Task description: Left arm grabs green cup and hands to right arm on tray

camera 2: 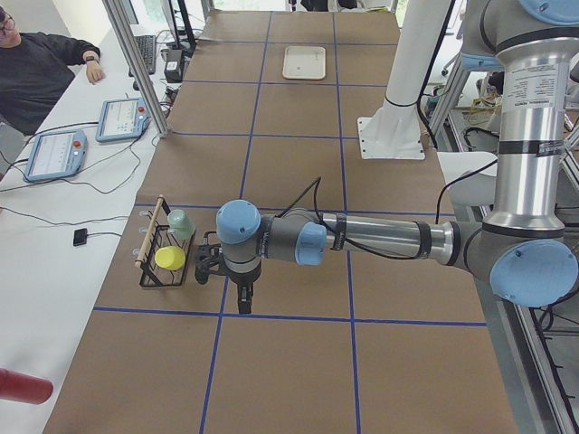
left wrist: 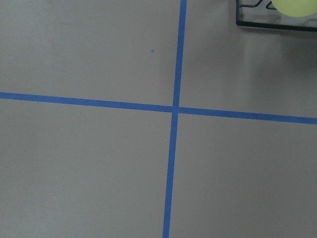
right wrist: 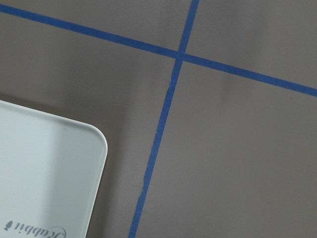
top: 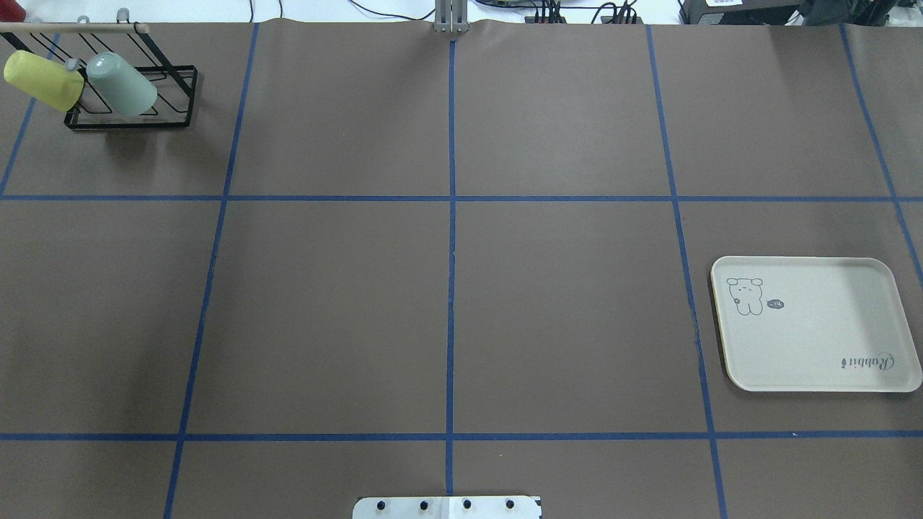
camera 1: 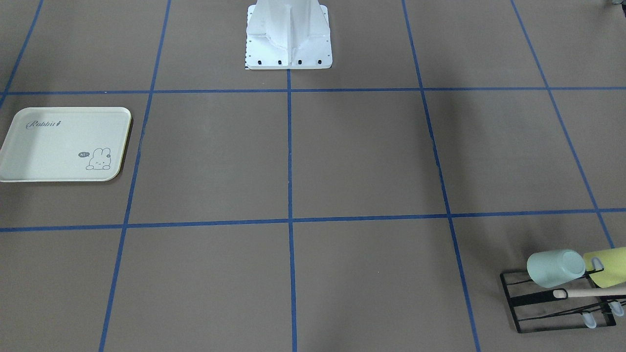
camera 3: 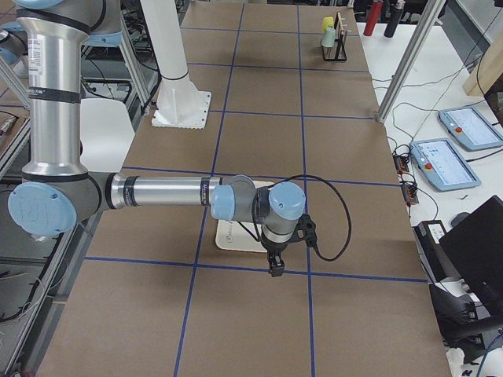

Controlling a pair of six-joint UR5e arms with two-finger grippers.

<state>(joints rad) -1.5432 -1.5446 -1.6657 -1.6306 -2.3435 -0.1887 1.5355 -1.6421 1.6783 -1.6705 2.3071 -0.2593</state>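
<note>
— Where is the green cup (camera 1: 555, 268)?
— Tilted on the black rack (top: 130, 127) at the counter's (camera 1: 342, 161) corner, beside the yellow cup (camera 1: 609, 266). The left tool (camera 2: 242, 306) hangs near the rack, apart from the cup.
— Open or closed?
— Can't tell for either. The right tool (camera 3: 275, 267) hangs near the tray (camera 1: 49, 146).

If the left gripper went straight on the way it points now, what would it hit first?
Probably the bare table: the left gripper points straight down, beside the rack, not over it. Its height above the table is hard to judge.
</note>
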